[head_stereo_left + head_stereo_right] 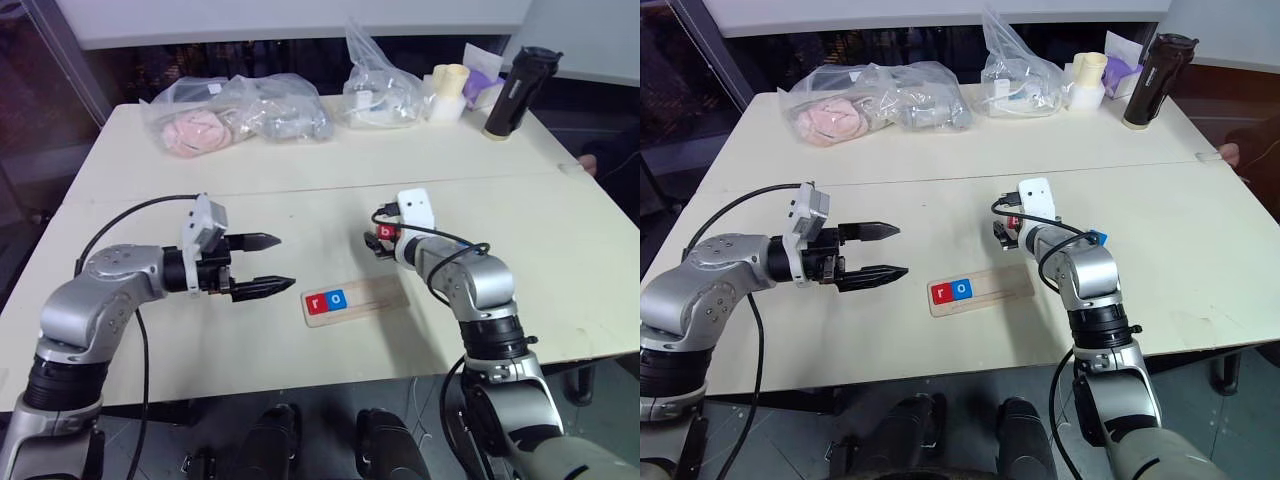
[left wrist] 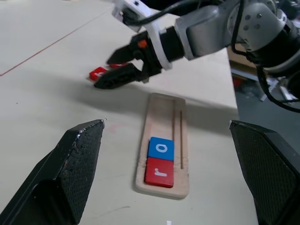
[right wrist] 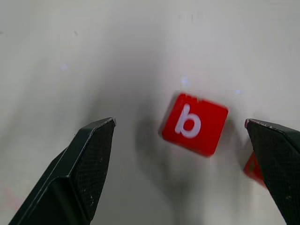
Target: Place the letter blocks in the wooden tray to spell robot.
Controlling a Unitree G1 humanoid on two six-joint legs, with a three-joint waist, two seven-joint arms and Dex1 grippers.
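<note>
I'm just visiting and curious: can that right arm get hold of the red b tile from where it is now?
Probably yes. The right gripper is open with the red b block lying flat on the table between its fingers, and nothing covers it. Another red piece sits close by one finger.

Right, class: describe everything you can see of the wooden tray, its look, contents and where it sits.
The wooden tray is a long, narrow holder of pale wood with rounded corners and a shallow slot. It lies flat on the cream table, between the two arms. A red r block fills the slot's end nearest the left arm, and a blue o block sits tight against it. The rest of the slot is bare. Neither gripper touches the tray.
</note>
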